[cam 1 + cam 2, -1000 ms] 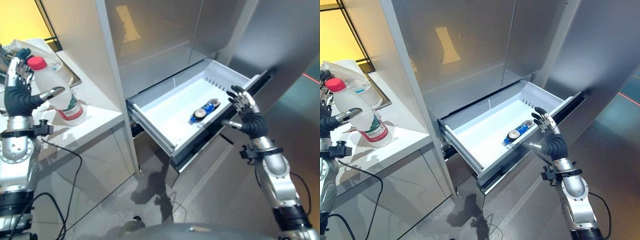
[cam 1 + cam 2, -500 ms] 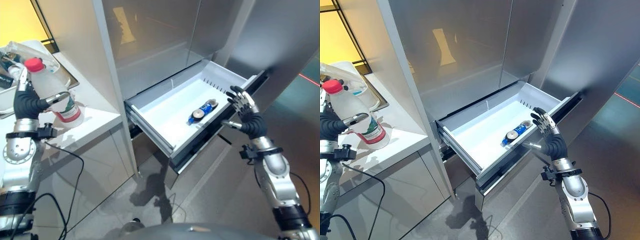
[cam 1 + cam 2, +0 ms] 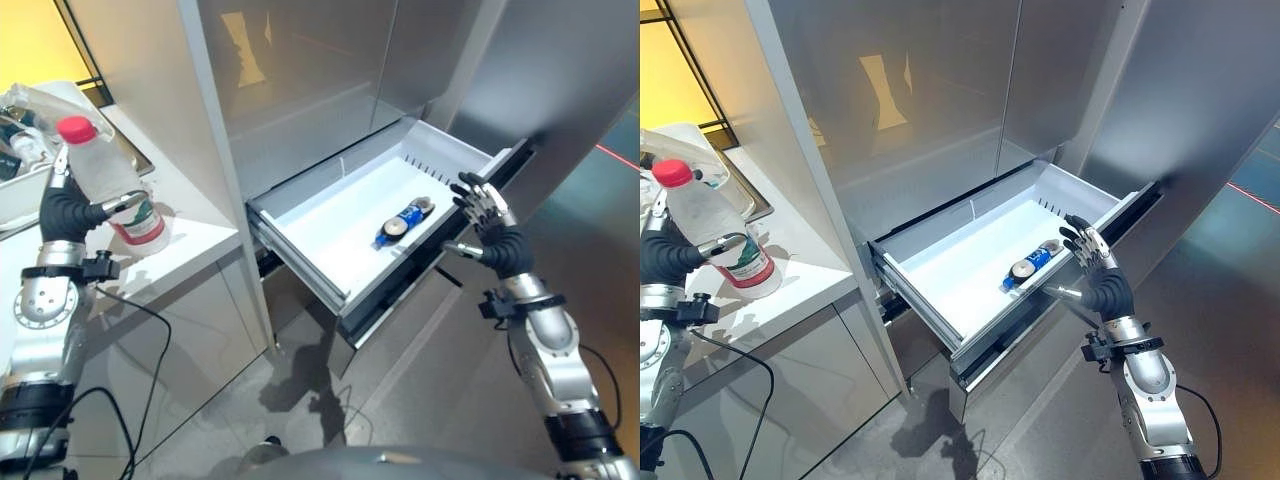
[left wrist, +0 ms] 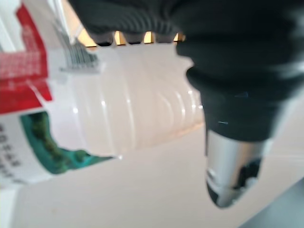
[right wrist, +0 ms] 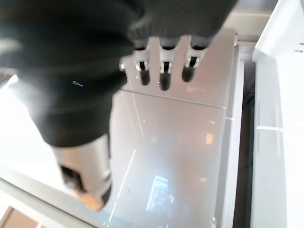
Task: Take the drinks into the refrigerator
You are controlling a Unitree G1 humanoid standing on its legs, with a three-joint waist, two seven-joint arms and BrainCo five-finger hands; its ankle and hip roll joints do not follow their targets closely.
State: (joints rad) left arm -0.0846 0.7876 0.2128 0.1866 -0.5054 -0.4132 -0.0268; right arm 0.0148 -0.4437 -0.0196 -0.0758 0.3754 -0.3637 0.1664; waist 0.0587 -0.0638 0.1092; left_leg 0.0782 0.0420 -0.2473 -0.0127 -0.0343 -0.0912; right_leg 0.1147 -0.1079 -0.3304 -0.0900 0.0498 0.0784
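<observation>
A clear plastic bottle (image 3: 108, 182) with a red cap and a red and green label stands slightly tilted at the edge of the white counter (image 3: 190, 240). My left hand (image 3: 62, 210) is open around it, thumb (image 4: 232, 164) across its ribbed body (image 4: 123, 118). A blue drink can (image 3: 403, 220) lies on its side in the open white refrigerator drawer (image 3: 300, 235). My right hand (image 3: 492, 228) is open with fingers (image 5: 164, 71) spread, just outside the drawer's front right corner, touching nothing.
The refrigerator's tall steel doors (image 3: 300, 80) are closed above the drawer. A metal tray with clear plastic (image 3: 25, 175) sits at the back of the counter behind the bottle. The pulled-out drawer juts over the grey floor (image 3: 300, 400).
The view has shifted a little. My left hand has come down around the bottle, which has stayed in place. The right hand has stayed by the drawer.
</observation>
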